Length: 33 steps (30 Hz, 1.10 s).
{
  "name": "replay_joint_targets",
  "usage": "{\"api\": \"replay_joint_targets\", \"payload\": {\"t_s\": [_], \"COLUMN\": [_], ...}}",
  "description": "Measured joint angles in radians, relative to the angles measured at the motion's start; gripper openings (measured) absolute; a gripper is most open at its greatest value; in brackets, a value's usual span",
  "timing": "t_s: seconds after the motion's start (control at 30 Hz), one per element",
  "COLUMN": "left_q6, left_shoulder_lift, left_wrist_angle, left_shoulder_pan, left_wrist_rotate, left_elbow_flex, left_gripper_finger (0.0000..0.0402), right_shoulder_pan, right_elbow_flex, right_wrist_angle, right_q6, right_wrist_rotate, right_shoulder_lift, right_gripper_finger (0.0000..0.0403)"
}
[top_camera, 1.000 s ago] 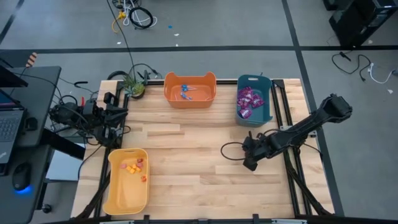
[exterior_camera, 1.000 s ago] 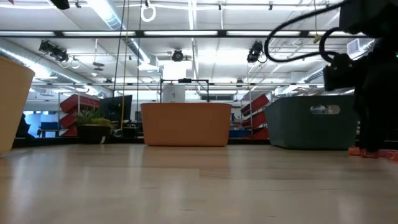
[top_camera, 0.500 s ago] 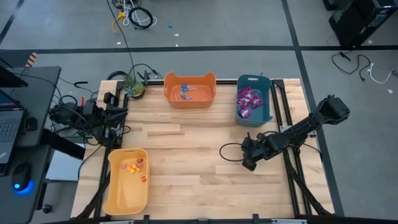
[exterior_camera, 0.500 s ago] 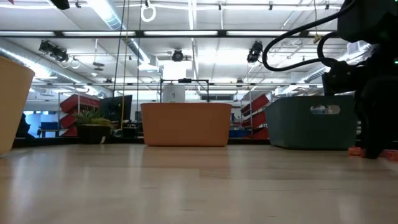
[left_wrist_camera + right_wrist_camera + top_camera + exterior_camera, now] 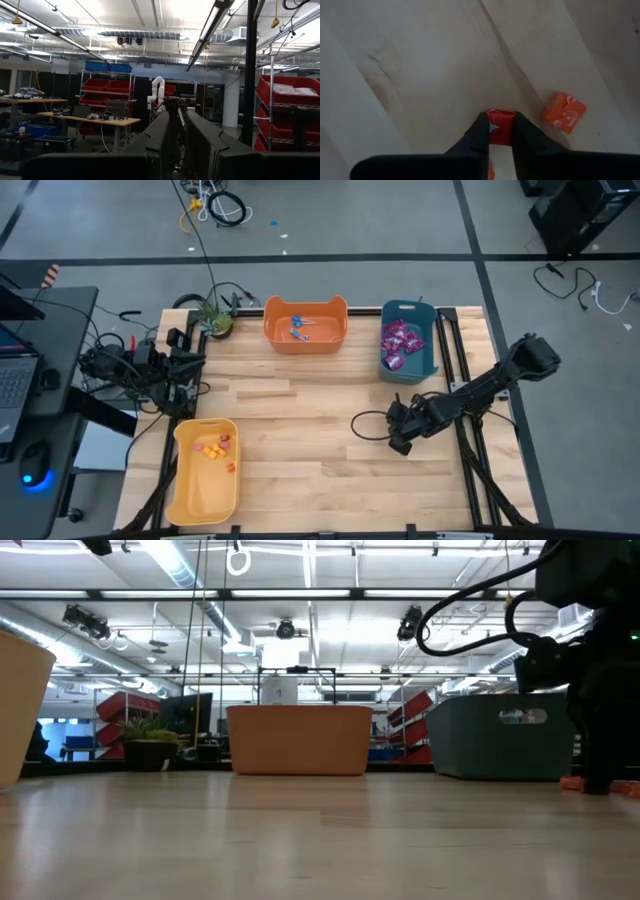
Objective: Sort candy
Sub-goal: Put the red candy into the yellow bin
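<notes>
My right gripper [image 5: 400, 442] points steeply down at the wooden table [image 5: 300, 430], right of its middle, shut on a small red wrapped candy [image 5: 500, 126]. A second orange candy [image 5: 565, 111] lies flat on the wood just beside it, touched by nothing; the low view shows it as an orange spot [image 5: 570, 782]. My left gripper [image 5: 192, 370] waits raised over the table's far left edge, its fingers [image 5: 160, 140] close together with nothing between them. My right gripper pinches the red candy by two opposite sides [image 5: 492, 127] between its two fingertips. The fingers come from above, pointing almost straight down. The candy sits at the very ends of the fingers, down at the table top; whether it is lifted clear I cannot tell.
At the far edge stand an orange bin [image 5: 305, 338] with blue lollipops [image 5: 298, 328] and a teal bin [image 5: 425, 345] with purple packets [image 5: 398, 345]. A yellow bin [image 5: 200, 490] with small orange and red pieces [image 5: 215, 448] stands near left. A potted plant [image 5: 212, 315] is far left.
My right gripper has sunk a little toward the table and drawn its fingers together on the red candy. The orange candy beside it has stayed where it was.
</notes>
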Motion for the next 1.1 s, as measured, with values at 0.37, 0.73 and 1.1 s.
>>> {"api": "replay_joint_targets", "payload": {"t_s": [0.37, 0.73, 1.1], "left_q6": [0.000, 0.000, -0.001], "left_shoulder_lift": [0.000, 0.000, 0.000], "left_wrist_angle": [0.001, 0.002, 0.008], "left_shoulder_pan": [0.000, 0.000, 0.000], "left_wrist_rotate": [0.000, 0.000, 0.000], "left_elbow_flex": [0.000, 0.000, 0.000], "left_gripper_finger": [0.0067, 0.0067, 0.0067], "right_shoulder_pan": [0.002, -0.023, -0.102], "right_elbow_flex": [0.079, 0.094, 0.095], "right_wrist_angle": [0.126, 0.606, 1.079], "right_q6": [-0.036, -0.290, -0.641], "right_wrist_rotate": [0.045, 0.245, 0.255], "right_shoulder_lift": [-0.001, -0.001, -0.001], "right_gripper_finger": [0.0041, 0.0042, 0.0042]}}
